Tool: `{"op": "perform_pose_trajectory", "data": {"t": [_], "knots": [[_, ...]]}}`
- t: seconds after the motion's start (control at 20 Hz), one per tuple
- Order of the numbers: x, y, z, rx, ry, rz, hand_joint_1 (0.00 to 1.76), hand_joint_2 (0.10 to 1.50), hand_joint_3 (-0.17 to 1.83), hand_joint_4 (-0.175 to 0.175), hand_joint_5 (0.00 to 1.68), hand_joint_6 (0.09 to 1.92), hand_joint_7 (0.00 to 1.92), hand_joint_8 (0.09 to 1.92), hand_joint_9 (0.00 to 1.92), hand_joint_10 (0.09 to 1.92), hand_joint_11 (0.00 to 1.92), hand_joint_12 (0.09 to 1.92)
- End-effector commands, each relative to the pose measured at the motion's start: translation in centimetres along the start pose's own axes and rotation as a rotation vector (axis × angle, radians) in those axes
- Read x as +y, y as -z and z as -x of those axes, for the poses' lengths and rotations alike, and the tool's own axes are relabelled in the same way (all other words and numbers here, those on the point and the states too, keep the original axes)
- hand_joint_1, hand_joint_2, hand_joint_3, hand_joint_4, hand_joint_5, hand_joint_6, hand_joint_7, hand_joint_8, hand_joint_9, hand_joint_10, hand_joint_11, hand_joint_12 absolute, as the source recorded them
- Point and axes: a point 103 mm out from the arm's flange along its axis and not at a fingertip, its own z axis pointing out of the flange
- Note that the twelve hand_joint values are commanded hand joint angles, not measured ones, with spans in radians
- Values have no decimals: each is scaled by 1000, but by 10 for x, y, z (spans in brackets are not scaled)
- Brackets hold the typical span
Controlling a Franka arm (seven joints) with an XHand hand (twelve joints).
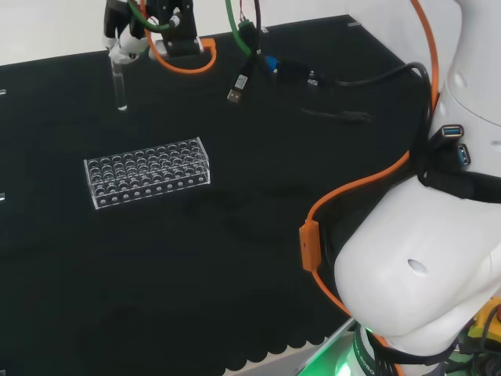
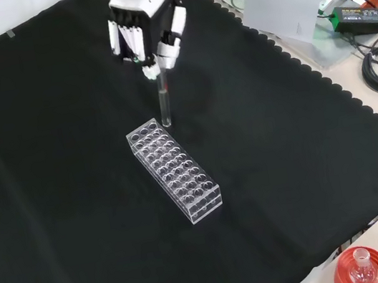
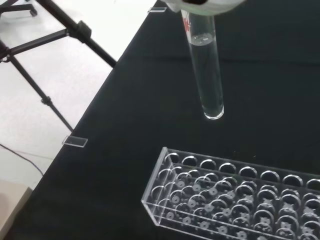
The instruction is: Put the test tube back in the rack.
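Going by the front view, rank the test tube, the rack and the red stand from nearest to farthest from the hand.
1. Test tube: held upright in the hand, hanging just below the fingers.
2. Rack: on the cloth below the tube, mid-view.
3. Red stand: at the bottom right corner, off the cloth, farthest.

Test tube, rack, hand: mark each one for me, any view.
test tube [image 3: 206, 75], wrist view, on the middle of its clear wall.
rack [image 2: 174, 171], front view, on its top plate of holes.
hand [image 2: 140, 20], front view, on the back of its curled fingers.
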Motion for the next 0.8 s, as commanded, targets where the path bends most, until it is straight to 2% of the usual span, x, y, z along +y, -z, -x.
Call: {"op": "perform_pose_trajectory", "data": {"t": [0.05,0.35,0.8], "knots": [[3,-8,6,8,-11,-15,1424,1026,-175,-175,1341,377,1428,535,1436,87,922,1151],[4,-28,17,-1,-33,-50,1424,1026,-175,-175,1341,376,1428,535,1436,87,923,1151],[12,-68,21,17,-50,-112,1424,1026,-175,-175,1342,376,1427,536,1436,87,923,1150]]}}
